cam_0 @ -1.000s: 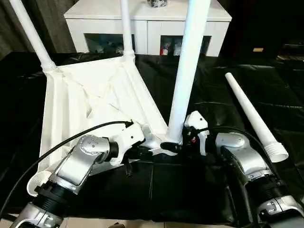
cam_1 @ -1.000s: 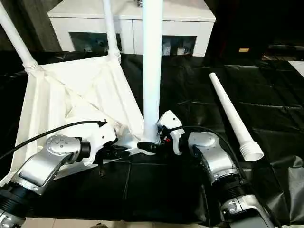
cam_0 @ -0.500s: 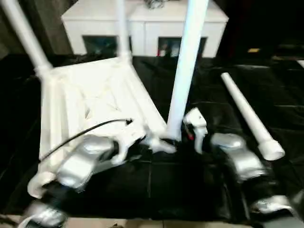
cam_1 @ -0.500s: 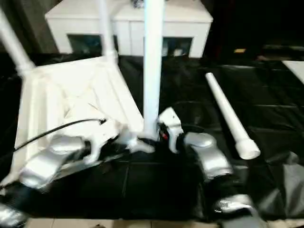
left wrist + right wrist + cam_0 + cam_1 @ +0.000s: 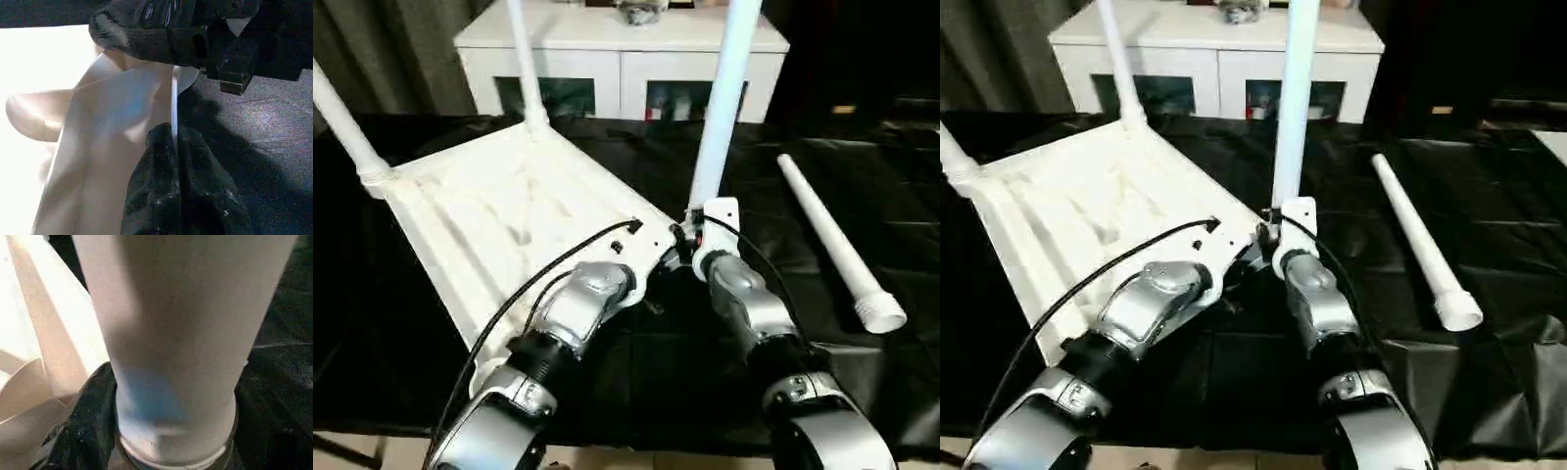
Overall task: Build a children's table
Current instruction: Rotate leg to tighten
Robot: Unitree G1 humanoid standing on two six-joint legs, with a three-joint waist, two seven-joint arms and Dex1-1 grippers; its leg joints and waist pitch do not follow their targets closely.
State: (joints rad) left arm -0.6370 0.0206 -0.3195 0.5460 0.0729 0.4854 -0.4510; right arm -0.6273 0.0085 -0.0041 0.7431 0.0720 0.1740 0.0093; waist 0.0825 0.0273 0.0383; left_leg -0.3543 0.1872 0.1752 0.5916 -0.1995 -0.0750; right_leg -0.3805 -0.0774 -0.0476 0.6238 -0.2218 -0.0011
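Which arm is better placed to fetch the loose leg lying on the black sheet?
The right. The loose leg lies on the robot's right, nearer the right gripper; the left gripper is pinching the tabletop rim.

A black sheet point(image 5: 862, 186) covers the work surface, creased and faintly glossy; beyond it stands a white cabinet point(image 5: 622, 59) with two glass doors, small coloured things dim behind the panes; a clear object point(image 5: 641, 12), too cut off to identify, sits on its top; grey curtains point(image 5: 401, 49) hang to one side of the cabinet, deep shadow lies on the other; a strip of pale floor point(image 5: 636, 460) shows at the sheet's near edge.
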